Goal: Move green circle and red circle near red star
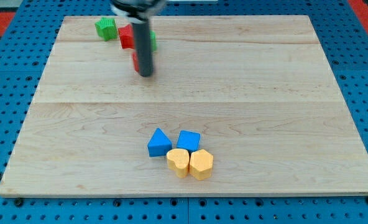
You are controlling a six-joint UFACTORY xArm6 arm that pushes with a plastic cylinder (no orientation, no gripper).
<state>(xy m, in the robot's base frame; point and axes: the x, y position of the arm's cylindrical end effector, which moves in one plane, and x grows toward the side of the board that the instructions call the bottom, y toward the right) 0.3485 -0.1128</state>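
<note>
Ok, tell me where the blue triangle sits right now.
The blue triangle lies low on the board, slightly left of centre, beside the blue cube and just above-left of the two yellow blocks.

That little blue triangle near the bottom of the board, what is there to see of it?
The blue triangle is a small solid block, evenly coloured and matte, lying flat on the pale wooden board below its middle. One corner points toward the view's top. On its right a blue block sits very close, perhaps touching; at its lower right a yellow block meets its corner. My tip is far off, near the view's top.
</note>
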